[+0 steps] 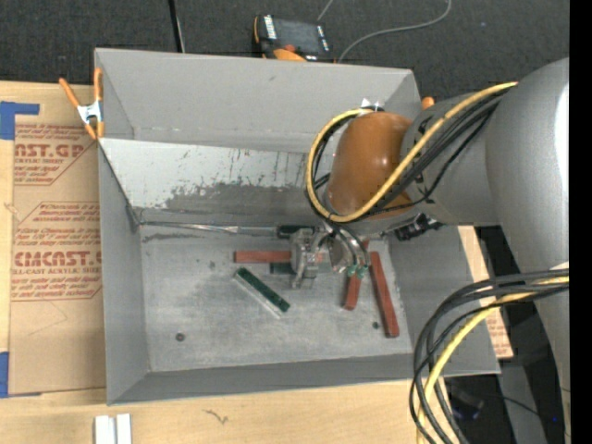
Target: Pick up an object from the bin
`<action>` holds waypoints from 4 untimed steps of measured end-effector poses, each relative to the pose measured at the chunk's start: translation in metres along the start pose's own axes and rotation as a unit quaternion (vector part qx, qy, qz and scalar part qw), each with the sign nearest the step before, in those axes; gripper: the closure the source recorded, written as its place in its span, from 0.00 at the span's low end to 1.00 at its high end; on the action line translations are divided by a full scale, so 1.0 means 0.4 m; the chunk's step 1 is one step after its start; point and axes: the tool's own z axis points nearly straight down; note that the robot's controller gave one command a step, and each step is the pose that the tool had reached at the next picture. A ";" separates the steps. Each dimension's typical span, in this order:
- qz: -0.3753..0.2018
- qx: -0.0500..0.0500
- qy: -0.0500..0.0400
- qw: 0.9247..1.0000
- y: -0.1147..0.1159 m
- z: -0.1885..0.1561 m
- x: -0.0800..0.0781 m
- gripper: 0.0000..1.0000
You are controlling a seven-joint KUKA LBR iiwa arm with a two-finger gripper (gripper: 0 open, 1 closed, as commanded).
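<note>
A KUKA arm (523,155) reaches in from the right over a grey metal bin (185,350), its wrist capped by an orange cover (365,160) and looped with yellow-and-black cables (319,151). The tool (313,259) sits low near the middle of the bin floor, at the right end of a red-brown bar (259,258) that lies crosswise toward the left. Whether the tool is wide or narrow cannot be told from this angle, nor whether it touches the bar. Just in front of the bar a dark green strip (262,290) lies on a slant, apart from it. To the right of the tool a short red-brown stick (352,291) lies nearly lengthwise, and beside that a longer red-brown stick (385,299) runs toward the bin's near right corner. The pieces lie loose and flat on the floor, none stacked on another, and the left half of the floor is scuffed
</note>
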 end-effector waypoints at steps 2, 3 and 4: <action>-0.019 0.001 0.004 1.000 -0.025 0.005 0.103 0.00; -0.019 0.000 0.003 1.000 -0.023 0.003 0.098 1.00; -0.209 0.000 -0.001 0.978 0.047 -0.381 0.026 1.00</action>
